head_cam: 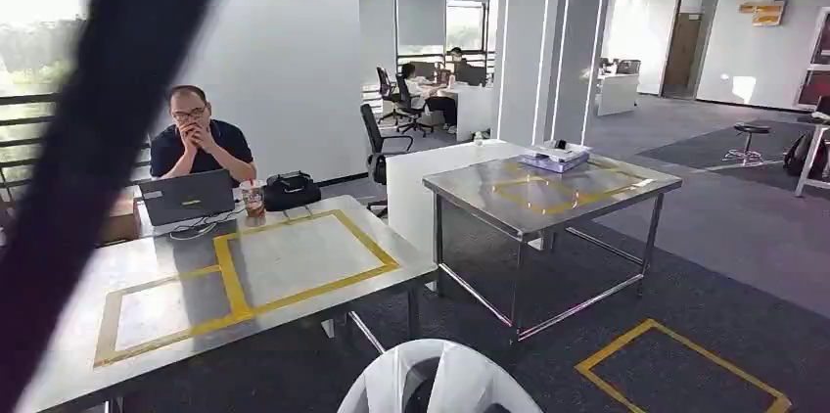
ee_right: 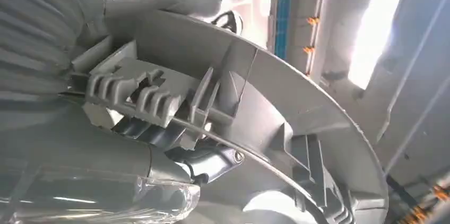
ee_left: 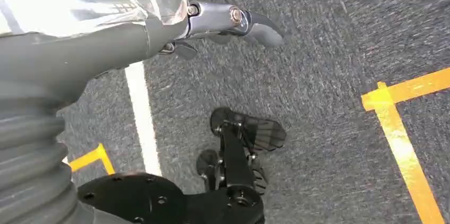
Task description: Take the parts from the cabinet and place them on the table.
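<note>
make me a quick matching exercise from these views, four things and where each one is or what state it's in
Things:
1. part
2. laptop
3. left hand
4. tray

Places or states:
A. on the far table
B. hanging over the carpet, holding nothing
C. held in the right hand
D. on the near table, in front of a person

Pairs: 1-C, 2-D, 3-B, 4-A

A steel table (head_cam: 323, 271) marked with yellow tape rectangles fills the lower left of the head view; at its far edge sit a laptop (head_cam: 186, 198), a drink cup (head_cam: 253, 199) and a black bag (head_cam: 291, 190). At centre right, a second taped steel table (head_cam: 587, 200) carries what may be a flat tray (head_cam: 554, 155).
</note>
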`<state>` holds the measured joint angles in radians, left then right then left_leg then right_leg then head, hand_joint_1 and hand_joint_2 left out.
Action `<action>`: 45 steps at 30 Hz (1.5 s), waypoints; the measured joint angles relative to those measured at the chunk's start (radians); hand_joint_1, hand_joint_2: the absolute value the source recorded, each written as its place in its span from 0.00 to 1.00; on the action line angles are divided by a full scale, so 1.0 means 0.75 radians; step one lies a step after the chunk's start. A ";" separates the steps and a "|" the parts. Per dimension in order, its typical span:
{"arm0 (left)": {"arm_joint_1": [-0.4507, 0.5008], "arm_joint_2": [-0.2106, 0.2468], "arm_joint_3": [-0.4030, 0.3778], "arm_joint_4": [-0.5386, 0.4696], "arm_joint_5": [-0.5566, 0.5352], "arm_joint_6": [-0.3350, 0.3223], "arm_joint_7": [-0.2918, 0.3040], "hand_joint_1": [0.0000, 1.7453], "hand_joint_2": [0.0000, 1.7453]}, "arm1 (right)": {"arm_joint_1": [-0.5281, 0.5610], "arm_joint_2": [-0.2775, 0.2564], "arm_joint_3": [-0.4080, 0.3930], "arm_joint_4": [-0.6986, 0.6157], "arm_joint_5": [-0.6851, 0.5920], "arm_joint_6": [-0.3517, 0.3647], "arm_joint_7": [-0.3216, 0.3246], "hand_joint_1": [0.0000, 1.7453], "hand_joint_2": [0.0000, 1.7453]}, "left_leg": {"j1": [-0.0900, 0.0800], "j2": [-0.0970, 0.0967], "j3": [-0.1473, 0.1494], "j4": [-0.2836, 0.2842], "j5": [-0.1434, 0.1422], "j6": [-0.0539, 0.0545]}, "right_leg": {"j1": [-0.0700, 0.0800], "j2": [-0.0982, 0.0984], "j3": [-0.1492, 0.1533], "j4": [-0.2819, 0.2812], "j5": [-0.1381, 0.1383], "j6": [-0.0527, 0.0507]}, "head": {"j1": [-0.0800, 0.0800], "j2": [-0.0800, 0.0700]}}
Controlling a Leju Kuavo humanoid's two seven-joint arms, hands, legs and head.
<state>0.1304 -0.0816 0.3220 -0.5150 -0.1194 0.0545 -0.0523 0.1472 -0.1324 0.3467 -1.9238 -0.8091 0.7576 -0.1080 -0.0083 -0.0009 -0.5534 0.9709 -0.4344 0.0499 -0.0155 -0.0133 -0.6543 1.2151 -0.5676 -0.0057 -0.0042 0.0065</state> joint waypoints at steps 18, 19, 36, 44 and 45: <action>0.027 -0.014 0.001 -0.037 -0.009 -0.001 0.023 0.00 1.00 | 0.011 -0.006 0.003 0.001 0.008 0.008 0.001 1.00 1.00 | 0.028 -0.006 -0.235 0.473 -0.199 -0.085 | -0.019 0.012 0.108 -0.250 0.130 -0.003 | 0.004 -0.001; 0.027 -0.014 0.001 -0.037 -0.009 -0.001 0.023 0.00 1.00 | 0.010 -0.006 0.003 0.001 0.007 0.008 0.001 1.00 1.00 | 0.028 -0.006 -0.207 0.408 -0.154 -0.083 | -0.019 0.010 0.109 -0.250 0.129 -0.003 | 0.004 -0.001; 0.033 -0.033 0.017 -0.082 -0.049 0.020 0.001 0.00 1.00 | 0.007 -0.005 0.000 -0.004 0.006 0.003 0.025 1.00 1.00 | 0.012 -0.027 -0.008 0.031 -0.017 -0.023 | -0.015 0.011 0.038 -0.130 0.101 0.064 | 0.013 -0.001; 0.040 -0.028 0.018 -0.105 -0.052 -0.063 -0.009 0.00 1.00 | -0.027 0.004 -0.016 -0.046 0.032 0.007 -0.014 1.00 1.00 | 0.014 -0.017 -0.055 0.141 -0.101 -0.073 | -0.016 0.013 0.108 -0.259 0.140 -0.005 | 0.008 -0.001; 0.039 -0.027 0.019 -0.105 -0.051 -0.066 -0.009 0.00 1.00 | -0.034 0.007 -0.018 -0.056 0.038 0.009 -0.017 1.00 1.00 | 0.020 -0.014 -0.104 0.247 -0.156 -0.081 | -0.015 0.013 0.107 -0.259 0.140 -0.008 | 0.010 -0.001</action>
<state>0.1594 -0.1022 0.3361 -0.5936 -0.1575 0.0054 -0.0587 0.1215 -0.1271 0.3330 -1.9657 -0.7805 0.7641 -0.1209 0.0065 -0.0111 -0.6313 1.1560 -0.5515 -0.0105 -0.0270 -0.0034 -0.5738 1.0210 -0.4626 -0.0116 0.0031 0.0061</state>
